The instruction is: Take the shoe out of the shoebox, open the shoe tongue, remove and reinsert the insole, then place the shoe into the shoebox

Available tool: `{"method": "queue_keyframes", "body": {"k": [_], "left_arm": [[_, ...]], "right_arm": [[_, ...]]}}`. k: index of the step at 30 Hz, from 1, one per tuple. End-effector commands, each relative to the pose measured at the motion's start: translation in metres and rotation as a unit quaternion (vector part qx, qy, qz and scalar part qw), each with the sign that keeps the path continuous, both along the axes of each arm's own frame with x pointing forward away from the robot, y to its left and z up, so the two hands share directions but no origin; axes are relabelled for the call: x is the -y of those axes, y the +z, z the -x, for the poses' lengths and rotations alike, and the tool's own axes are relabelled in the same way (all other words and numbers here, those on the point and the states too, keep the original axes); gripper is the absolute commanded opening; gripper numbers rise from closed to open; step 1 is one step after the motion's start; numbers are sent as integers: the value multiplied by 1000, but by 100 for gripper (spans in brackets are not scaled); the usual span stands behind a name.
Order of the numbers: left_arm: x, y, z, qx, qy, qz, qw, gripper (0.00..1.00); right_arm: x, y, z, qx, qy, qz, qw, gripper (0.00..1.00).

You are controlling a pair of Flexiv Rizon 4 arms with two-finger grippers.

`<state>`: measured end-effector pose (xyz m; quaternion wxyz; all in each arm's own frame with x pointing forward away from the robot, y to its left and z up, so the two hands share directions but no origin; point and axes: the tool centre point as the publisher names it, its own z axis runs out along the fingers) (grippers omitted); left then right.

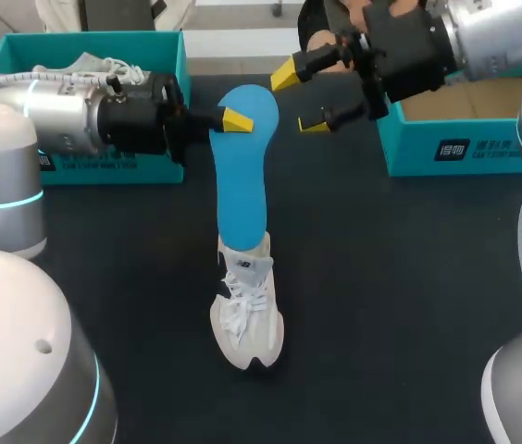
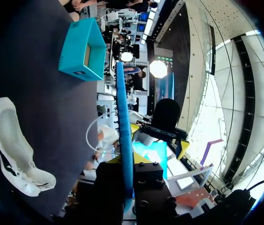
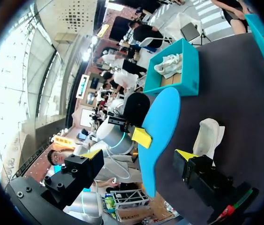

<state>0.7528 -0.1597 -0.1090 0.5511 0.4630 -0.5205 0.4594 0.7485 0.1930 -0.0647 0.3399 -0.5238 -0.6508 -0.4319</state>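
Note:
My left gripper [image 1: 233, 118] is shut on one end of a blue insole [image 1: 242, 185] and holds it above the table. The insole's other end hangs over the heel opening of a white sneaker [image 1: 247, 310] that stands on the dark table; whether they touch I cannot tell. In the left wrist view the insole [image 2: 124, 131] runs edge-on out of my left gripper [image 2: 126, 164], with the sneaker [image 2: 10, 145] off to one side. My right gripper [image 1: 300, 97] stands open just right of the insole's held end. In the right wrist view the insole [image 3: 162, 126] lies ahead of my right gripper [image 3: 138, 154].
A teal shoebox [image 1: 150, 46] with another white shoe [image 1: 90, 65] in it stands at the back left. A second teal shoebox [image 1: 455, 148] stands open at the back right, also seen ahead of the left gripper as the box [image 2: 83, 49]. The table [image 1: 391, 296] is dark.

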Motion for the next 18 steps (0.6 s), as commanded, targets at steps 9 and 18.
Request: {"method": "queue_keyframes", "body": {"k": [9, 18], "left_arm": [[0, 0, 1, 0, 0, -1, 1000, 0], [0, 0, 1, 0, 0, -1, 1000, 0]], "right_arm": [[11, -38, 5, -27, -6, -53, 998, 100], [28, -53, 2, -25, -38, -110, 993, 100]]}}
